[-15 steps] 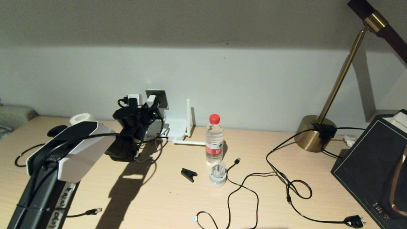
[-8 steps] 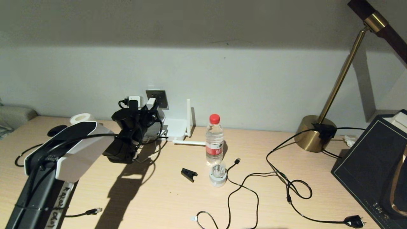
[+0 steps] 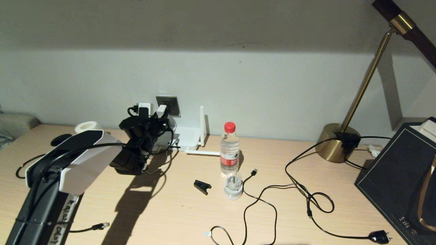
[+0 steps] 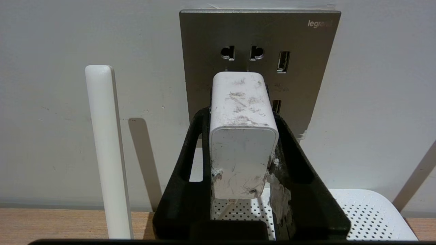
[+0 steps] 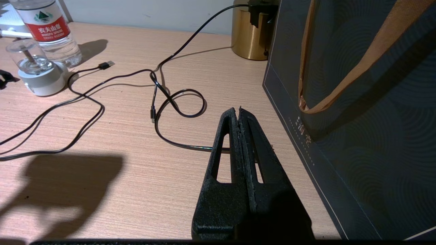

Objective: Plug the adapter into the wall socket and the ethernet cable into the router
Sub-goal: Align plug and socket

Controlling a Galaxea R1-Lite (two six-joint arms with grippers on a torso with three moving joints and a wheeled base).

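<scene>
Head view: my left gripper [image 3: 160, 114] at far left of desk [image 3: 177, 211], raised against wall socket [image 3: 169, 104]; router [image 3: 188, 136] just right below it; ethernet cable [image 3: 89, 228] plug lies near edge, unheld.

Left wrist view: fingers [image 4: 190, 160] clamp adapter [image 4: 242, 136], its front end at socket plate [image 4: 306, 61], below the two round holes; prongs hidden.

Right wrist view: my right gripper [image 5: 239, 114] clenched, empty, above desk beside dark paper bag [image 5: 357, 119].
</scene>
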